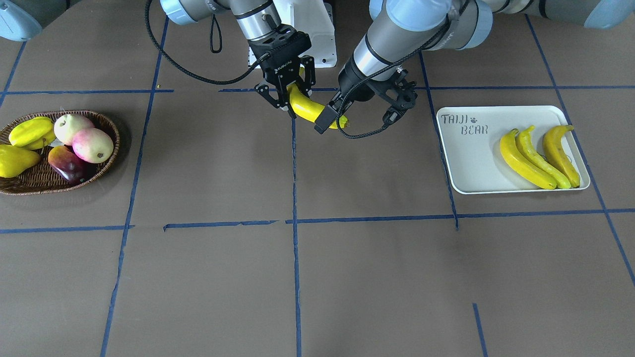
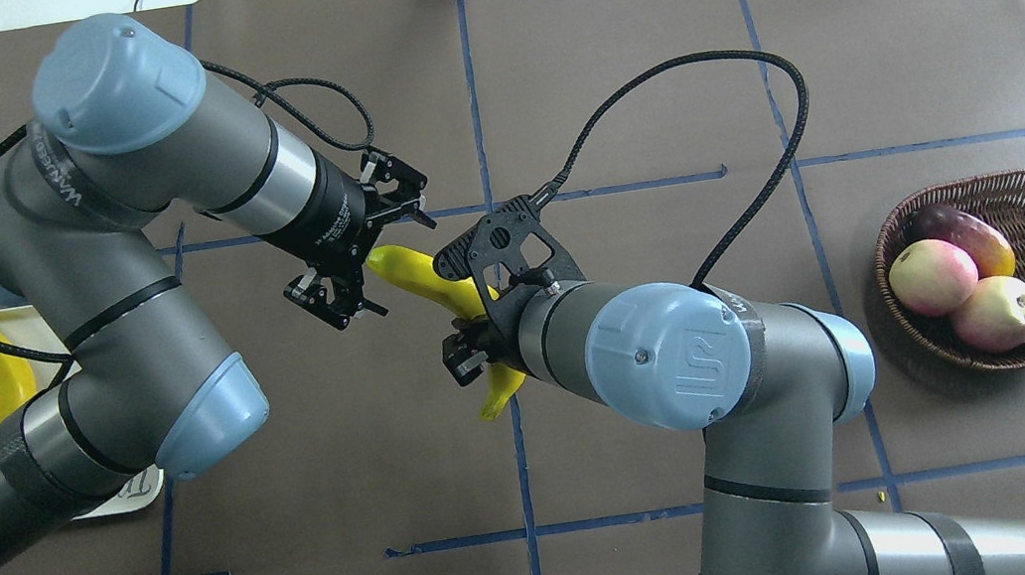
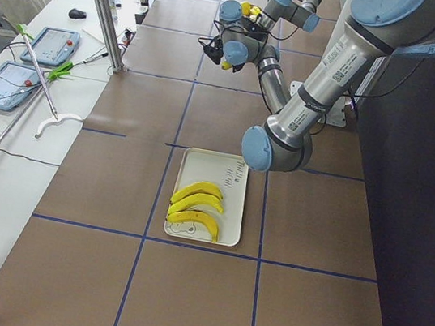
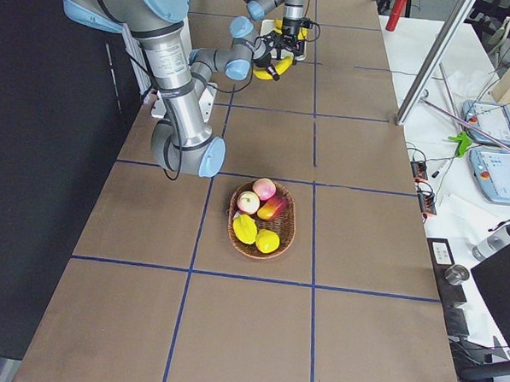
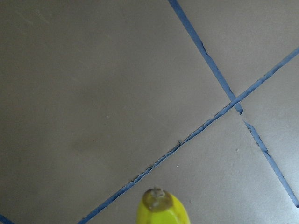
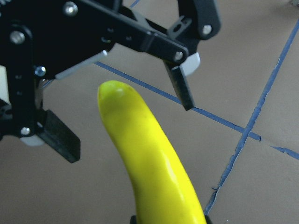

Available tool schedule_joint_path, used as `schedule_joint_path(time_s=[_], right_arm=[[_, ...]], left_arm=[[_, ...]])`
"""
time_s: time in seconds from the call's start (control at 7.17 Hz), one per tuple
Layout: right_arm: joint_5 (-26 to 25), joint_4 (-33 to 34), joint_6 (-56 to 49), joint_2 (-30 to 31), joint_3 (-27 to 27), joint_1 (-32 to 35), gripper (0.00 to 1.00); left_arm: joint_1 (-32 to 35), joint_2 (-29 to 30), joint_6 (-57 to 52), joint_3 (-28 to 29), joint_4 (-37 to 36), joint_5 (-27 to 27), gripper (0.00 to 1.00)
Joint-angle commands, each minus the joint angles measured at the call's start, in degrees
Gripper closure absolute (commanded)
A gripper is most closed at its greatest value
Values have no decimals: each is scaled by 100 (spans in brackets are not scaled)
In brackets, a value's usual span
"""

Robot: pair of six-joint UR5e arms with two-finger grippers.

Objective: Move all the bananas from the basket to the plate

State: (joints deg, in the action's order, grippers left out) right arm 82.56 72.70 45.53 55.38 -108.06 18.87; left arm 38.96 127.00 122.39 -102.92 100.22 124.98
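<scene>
Hanging well apart from the plate (image 1: 471, 158), the banana (image 2: 416, 276) is pinched by the right tool (image 1: 292, 96); release is best withheld until the spread left tool (image 2: 379, 248) is shut on its tip.

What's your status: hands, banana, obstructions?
Right hand shut on fourth banana above mid-table. Left hand open either side of its tip. Three bananas on plate. Nothing seen blocking.

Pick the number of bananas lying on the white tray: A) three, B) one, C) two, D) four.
A: three bananas lie side by side on the tray; the fourth banana is held in the right pincer, away from the tray.
</scene>
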Motion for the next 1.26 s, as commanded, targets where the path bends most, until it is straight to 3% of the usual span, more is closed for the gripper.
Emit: schedule_joint_path(time_s=[0.0, 0.14, 0.7, 0.84, 0.98, 1.12], right_arm=[[6, -1, 0, 0, 5, 3, 96], [6, -1, 0, 0, 5, 3, 96], [6, -1, -9, 0, -4, 3, 95], [15, -1, 0, -9, -13, 3, 72], [32, 25, -9, -61, 4, 3, 34], [50, 25, 0, -71, -4, 3, 5]], left_arm=[[-20, -8, -31, 18, -2, -17, 48], [-20, 0, -83, 18, 15, -8, 56], [-29, -9, -84, 27, 24, -8, 56], [-21, -9, -75, 27, 16, -8, 77], [-20, -17, -75, 27, 16, -8, 99], [-20, -26, -84, 27, 16, -8, 100]])
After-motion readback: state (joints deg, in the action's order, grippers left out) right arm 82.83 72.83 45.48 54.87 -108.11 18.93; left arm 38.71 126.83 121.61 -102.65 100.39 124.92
